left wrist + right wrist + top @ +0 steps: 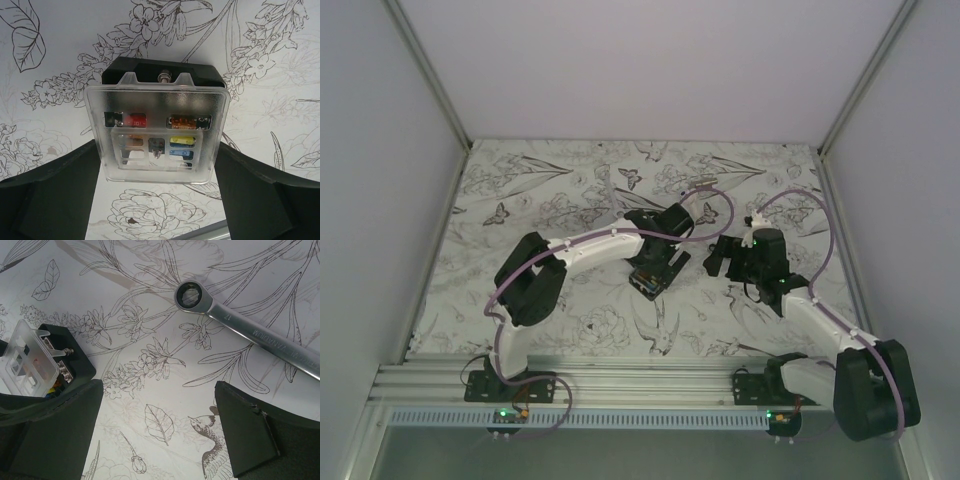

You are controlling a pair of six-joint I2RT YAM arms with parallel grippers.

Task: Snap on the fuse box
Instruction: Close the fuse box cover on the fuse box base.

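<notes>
The fuse box is a black square base on the floral table, with a clear plastic cover lying over its red, yellow and blue fuses. In the right wrist view the cover sits tilted, one edge raised off the base. My left gripper holds the clear cover, its fingers against either side of it. In the top view it hovers over the box. My right gripper is open and empty, right of the box.
A silver ring wrench lies on the table beyond my right gripper, to its left. White walls close in the table on three sides. The aluminium rail with the arm bases runs along the near edge.
</notes>
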